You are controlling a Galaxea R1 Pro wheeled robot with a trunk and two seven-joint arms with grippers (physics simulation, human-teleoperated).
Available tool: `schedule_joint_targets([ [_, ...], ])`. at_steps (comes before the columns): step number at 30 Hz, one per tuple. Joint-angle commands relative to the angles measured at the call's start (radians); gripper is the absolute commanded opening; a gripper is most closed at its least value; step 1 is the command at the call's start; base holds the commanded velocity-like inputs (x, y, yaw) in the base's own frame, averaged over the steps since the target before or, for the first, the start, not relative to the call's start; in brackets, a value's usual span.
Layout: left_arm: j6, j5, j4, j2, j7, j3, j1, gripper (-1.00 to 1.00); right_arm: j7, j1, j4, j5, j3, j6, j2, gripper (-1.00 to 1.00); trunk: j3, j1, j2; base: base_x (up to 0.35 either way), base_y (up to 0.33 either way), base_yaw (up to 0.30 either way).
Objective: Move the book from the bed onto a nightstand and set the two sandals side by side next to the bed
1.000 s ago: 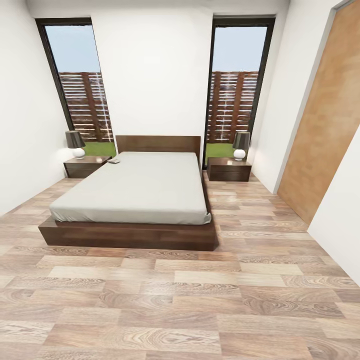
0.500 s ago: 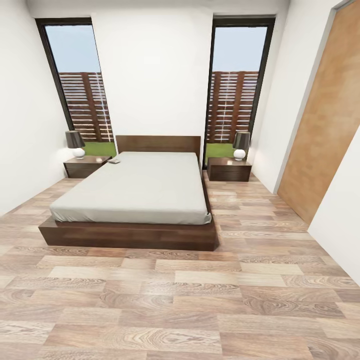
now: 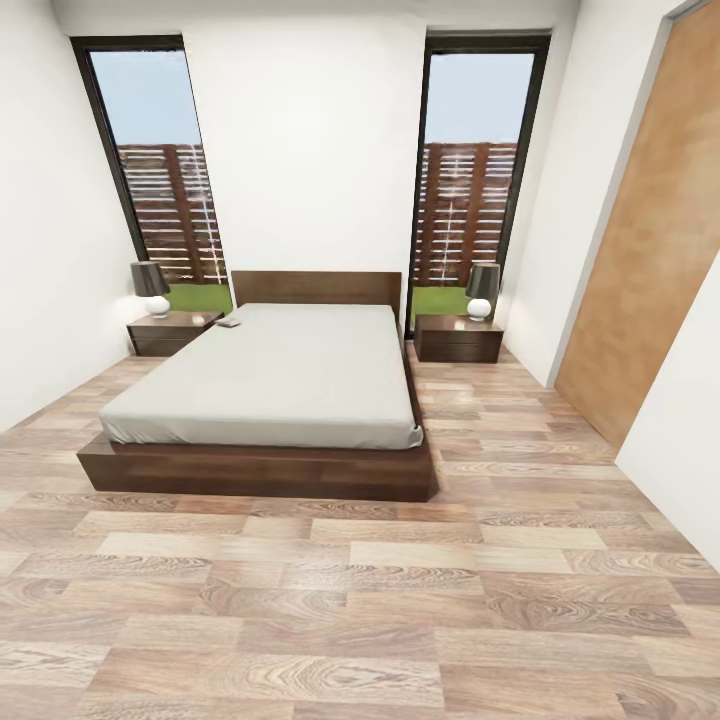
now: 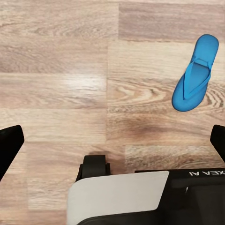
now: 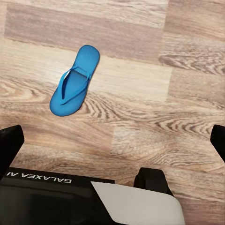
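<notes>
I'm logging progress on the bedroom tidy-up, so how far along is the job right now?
Nothing looks done yet. A small flat object, likely the book, lies on the bed near the left nightstand. Nothing is in hand: both hands' fingers are spread wide above the floor, each over a loose blue sandal. All moves remain.

Bed (image 3: 270, 385): low, pale grey mattress on dark brown base, headboard against the far white wall between two tall windows; a small thin object, probably the book (image 3: 228, 322), lies flat at its head-end left corner. Nightstands: left nightstand (image 3: 170, 332) and right nightstand (image 3: 458, 338), dark brown, flank the headboard. One bright blue sandal (image 4: 196, 73) lies flat, strap up, on the wood-plank floor; the right wrist view also shows a blue sandal on the planks.
</notes>
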Motion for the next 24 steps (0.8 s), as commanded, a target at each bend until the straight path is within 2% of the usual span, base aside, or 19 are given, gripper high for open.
schedule_joint_targets([
  [1,-0.001,0.0,0.0,0.0,-0.002,0.0,0.0,1.0,-0.006,0.0,-0.002,0.001,0.008,0.008,-0.001,1.0,-0.001,0.0,-0.001,0.0,0.0,0.0],
  [24,-0.002,0.002,-0.002,0.001,-0.004,-0.001,0.0,1.0,-0.002,0.0,0.002,0.001,0.01,0.007,-0.001,1.0,-0.001,0.0,-0.001,0.0,0.0,0.0],
])
